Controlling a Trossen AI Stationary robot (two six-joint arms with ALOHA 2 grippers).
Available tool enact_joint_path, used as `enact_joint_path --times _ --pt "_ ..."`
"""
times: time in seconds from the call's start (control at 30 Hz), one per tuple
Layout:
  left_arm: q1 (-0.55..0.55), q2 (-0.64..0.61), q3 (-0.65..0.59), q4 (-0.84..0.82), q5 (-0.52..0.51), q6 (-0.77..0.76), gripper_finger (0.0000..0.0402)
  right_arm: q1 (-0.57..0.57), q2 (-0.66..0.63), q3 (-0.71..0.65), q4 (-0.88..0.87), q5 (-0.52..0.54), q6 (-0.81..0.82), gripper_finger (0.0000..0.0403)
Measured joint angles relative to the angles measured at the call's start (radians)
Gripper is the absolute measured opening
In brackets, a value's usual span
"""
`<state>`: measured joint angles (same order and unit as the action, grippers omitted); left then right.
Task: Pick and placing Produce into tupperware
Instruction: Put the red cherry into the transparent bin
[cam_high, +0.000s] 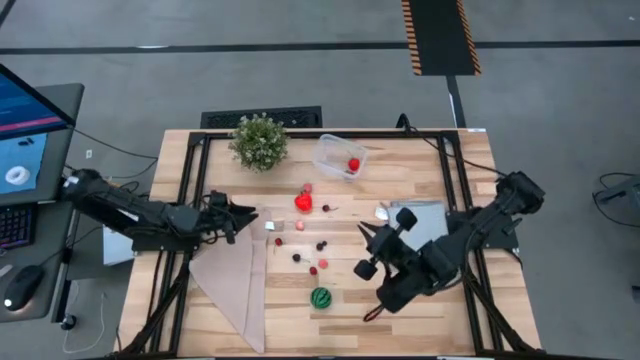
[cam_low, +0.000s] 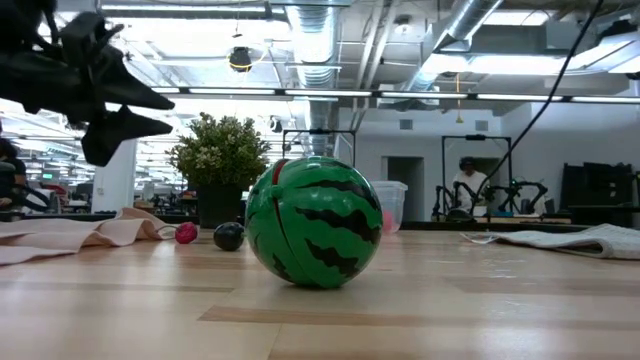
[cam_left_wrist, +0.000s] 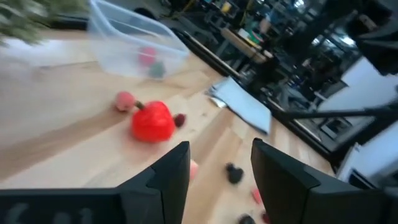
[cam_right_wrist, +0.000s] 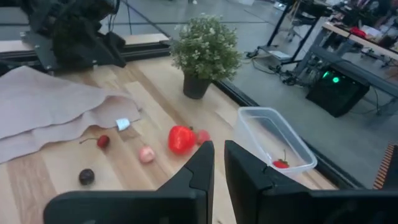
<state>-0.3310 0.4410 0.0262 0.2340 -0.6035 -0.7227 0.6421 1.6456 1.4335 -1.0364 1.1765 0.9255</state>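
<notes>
Left tool (cam_high: 248, 216) is seen above the desk (cam_high: 200, 320) near its left side, just past the edge of a beige cloth (cam_high: 235, 285), its fingers (cam_left_wrist: 177, 171) parted with nothing between them. Right tool (cam_high: 368, 236) is held over the right half of the desk, beside a grey sheet (cam_high: 425, 220), its fingers (cam_right_wrist: 202, 168) drawn to a narrow gap and empty. The tub (cam_high: 340, 156) is placed at the far edge, right of a potted plant (cam_high: 259, 141), and a red piece (cam_high: 353, 164) is seen inside it. A larger red fruit (cam_high: 303, 203) is found between the two tools, with small pink and dark pieces (cam_high: 321, 245) scattered nearer the front. The striped green ball (cam_high: 320, 297) is set closest to the front edge, apart from the rest.
</notes>
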Motion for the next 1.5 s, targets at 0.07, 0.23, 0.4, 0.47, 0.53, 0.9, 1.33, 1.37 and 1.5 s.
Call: enact_joint_path --times 0.07,0.23,0.4,0.47,0.53,0.9,1.33,1.37,1.5 --pt "-0.055 0.059 0.0 0.065 -0.049 -0.004 0.0156 0.008 0.023 0.0 -0.006 0.005 0.029 0.0062" --pt "-0.184 0.214 0.0 0.187 -0.173 -0.076 0.0148 0.006 0.079 0.0 -0.006 0.002 0.046 0.0062" --pt "-0.305 0.414 0.058 0.244 -0.297 -0.158 0.0147 0.001 0.11 0.001 -0.029 0.003 0.127 0.0062" --pt "-0.342 0.51 0.128 0.248 -0.343 -0.143 0.0147 0.002 0.11 0.001 -0.077 0.007 0.189 0.0062" --pt "-0.365 0.616 0.213 0.244 -0.379 -0.104 0.0147 0.006 0.109 0.001 -0.125 0.02 0.264 0.0062" --pt "-0.39 0.977 0.5 -0.15 -0.445 -0.302 0.0147 0.061 0.109 0.001 -0.186 0.032 0.394 0.0062" --pt "-0.387 1.092 0.51 -0.288 -0.34 -0.611 0.0147 0.158 0.161 0.001 -0.1 0.024 0.456 0.0062" --pt "-0.385 1.1 0.51 -0.288 -0.329 -0.609 0.0147 0.161 0.16 0.001 -0.099 0.025 0.469 0.0062" --pt "-0.364 1.132 0.51 -0.284 -0.29 -0.592 0.0147 0.17 0.159 0.001 -0.096 0.024 0.49 0.0062"
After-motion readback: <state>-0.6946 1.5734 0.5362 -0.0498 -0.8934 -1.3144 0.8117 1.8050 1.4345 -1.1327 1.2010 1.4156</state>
